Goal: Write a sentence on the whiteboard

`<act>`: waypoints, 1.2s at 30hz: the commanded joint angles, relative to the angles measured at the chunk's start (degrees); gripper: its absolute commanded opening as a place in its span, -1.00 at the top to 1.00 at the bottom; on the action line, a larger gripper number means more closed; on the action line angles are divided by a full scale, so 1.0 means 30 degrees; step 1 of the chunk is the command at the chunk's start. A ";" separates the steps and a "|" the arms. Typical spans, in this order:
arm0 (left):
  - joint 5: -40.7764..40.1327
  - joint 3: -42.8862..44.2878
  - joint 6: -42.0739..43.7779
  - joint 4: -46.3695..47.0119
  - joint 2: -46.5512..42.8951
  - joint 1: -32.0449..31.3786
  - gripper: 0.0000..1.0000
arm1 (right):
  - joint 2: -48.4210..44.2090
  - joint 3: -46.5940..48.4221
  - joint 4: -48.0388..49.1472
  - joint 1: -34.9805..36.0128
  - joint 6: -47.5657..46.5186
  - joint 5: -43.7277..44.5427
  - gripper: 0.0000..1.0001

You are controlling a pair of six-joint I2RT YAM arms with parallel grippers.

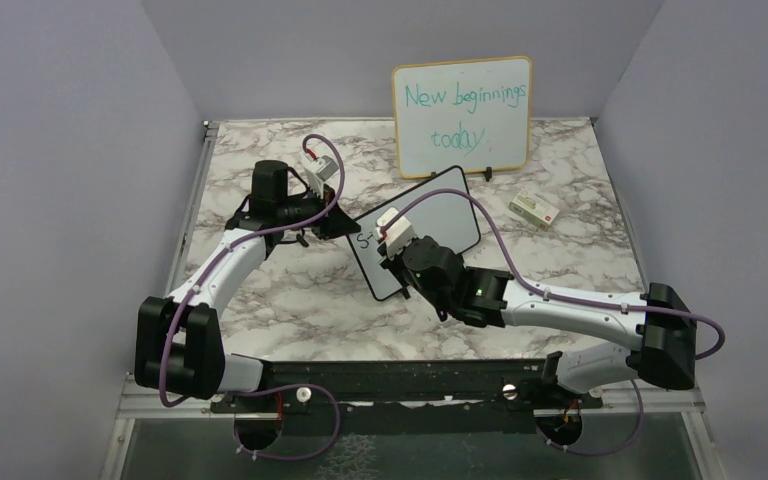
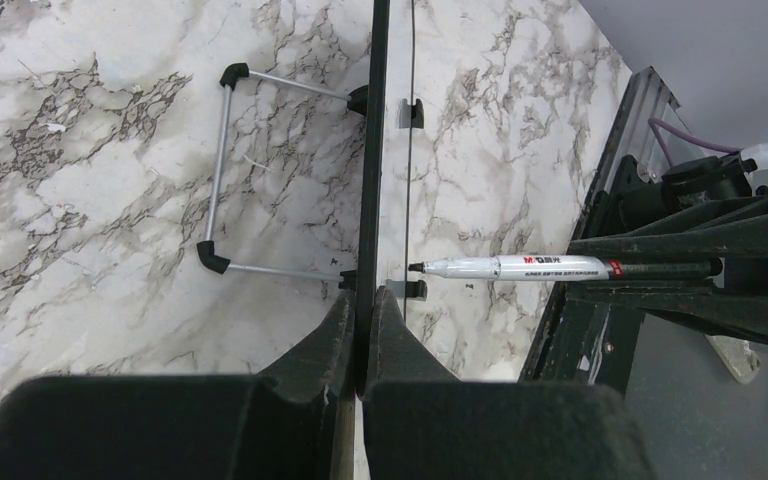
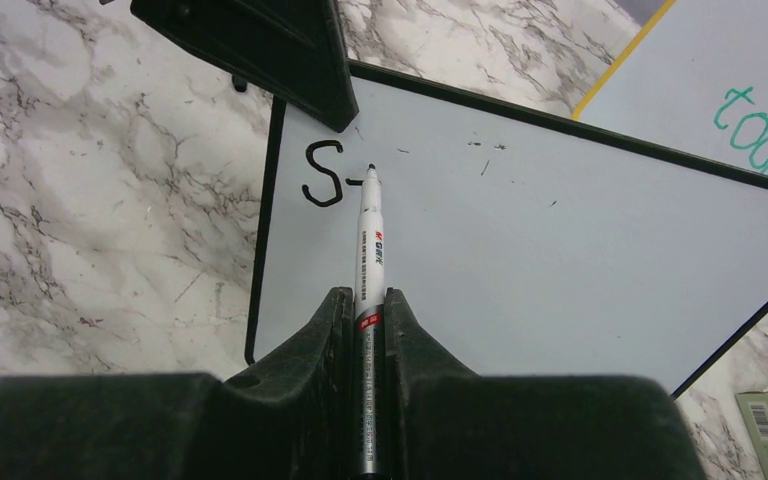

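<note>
Whiteboard [image 3: 560,260], black-framed, with black "S"

Left arm [image 1: 222,268], right arm [image 1: 585,312]: white links, black joint housings. Purple cables [image 1: 165,365] loop along both. Green light [image 1: 480,292] on right forearm. Right gripper [image 3: 366,297] matte black, wedge-shaped fingers [image 3: 310,345].

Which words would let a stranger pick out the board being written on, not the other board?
Start at the marble table and find the wood-framed board standing at its far edge with teal writing. Just in front of it is the whiteboard. It alone has a thin black frame, and it bears only a black S and a short stroke.
</note>
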 commanded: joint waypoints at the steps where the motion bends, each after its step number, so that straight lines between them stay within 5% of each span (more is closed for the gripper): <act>1: -0.1376 -0.0211 0.0860 -0.1681 0.0675 -0.0347 1.00 | 0.0231 0.0072 0.0561 -0.0082 -0.0083 -0.0382 0.99; 36: -0.1376 -0.0182 0.0919 -0.1769 0.0712 -0.0376 1.00 | 0.0900 0.0278 0.0133 -0.0102 0.0113 0.0044 0.99</act>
